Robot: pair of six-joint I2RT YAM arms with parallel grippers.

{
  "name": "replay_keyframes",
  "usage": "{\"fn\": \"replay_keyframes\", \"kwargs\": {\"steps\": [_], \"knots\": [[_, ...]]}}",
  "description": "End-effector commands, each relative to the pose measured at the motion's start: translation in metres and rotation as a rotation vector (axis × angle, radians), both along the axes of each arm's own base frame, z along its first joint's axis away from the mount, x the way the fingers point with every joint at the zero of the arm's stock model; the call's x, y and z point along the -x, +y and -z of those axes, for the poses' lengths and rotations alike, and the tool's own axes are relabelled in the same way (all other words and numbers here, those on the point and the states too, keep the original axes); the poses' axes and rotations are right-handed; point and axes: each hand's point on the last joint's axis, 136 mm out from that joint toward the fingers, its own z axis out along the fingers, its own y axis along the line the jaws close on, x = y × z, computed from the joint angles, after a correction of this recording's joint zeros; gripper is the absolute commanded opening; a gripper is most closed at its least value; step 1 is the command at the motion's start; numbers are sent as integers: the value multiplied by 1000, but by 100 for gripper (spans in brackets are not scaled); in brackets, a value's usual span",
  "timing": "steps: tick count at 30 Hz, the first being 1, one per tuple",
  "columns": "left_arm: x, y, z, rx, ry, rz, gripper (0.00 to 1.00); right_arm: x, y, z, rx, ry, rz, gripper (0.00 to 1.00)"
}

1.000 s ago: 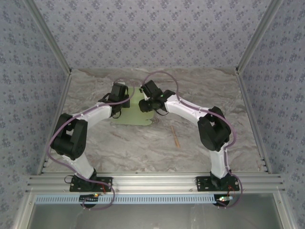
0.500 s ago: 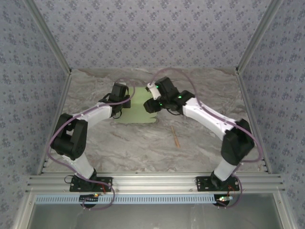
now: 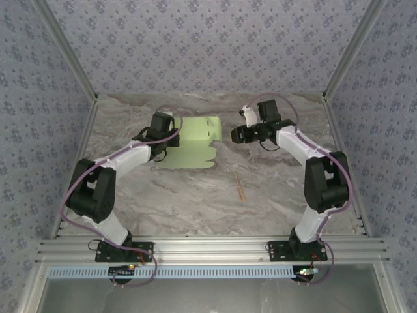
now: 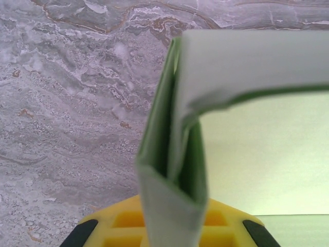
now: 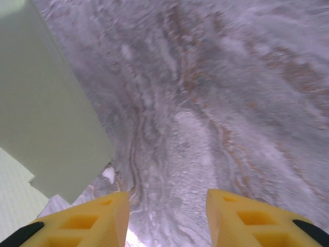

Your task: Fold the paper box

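Panel-raising step of box folding. Pale green thin-card paper box partly formed, resting on grey marbled desk, left of centre toward the far side; base flat, 1 panel standing at the far right corner. Left end effector nearly closed, pinching a doubled upright flap at the card's left edge between yellow fingers. Right end effector about half open, empty, hovering to the right of the standing panel, apart from the card. Thin tan wooden stick lying well apart, nearer the arm bases. Judged stage: partway, much of the sheet flat. Next move, probably: right end effector in toward the card's right side, catching a flat flap by its edge and creasing it upward, with the left grip anchoring the sheet. Light contact needed, thin card being prone to buckling.
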Motion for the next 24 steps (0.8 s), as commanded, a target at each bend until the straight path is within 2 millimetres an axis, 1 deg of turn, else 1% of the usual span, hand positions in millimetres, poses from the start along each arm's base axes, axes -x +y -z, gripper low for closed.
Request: {"fn": "replay_keyframes", "kwargs": {"steps": [1, 5, 8, 12, 17, 20, 24], "knots": [[2, -2, -21, 45, -32, 6, 0, 0, 27, -20, -115, -51, -155, 44], [2, -4, -23, 50, -35, 11, 0, 4, 46, -28, -205, -61, -250, 43], [2, -4, -23, 49, -33, 15, 0, 8, 56, -31, -230, -73, -303, 43], [3, -5, -22, 47, -31, 18, 0, 9, 65, -37, -262, -87, -351, 43], [4, -8, -23, 48, -30, 29, 0, 10, 80, -40, -264, -95, -410, 42], [4, -9, -23, 47, -28, 33, 0, 10, 86, -41, -280, -100, -441, 39], [5, -10, -22, 43, -24, 38, 0, 17, 92, -47, -314, -117, -496, 38]]}}
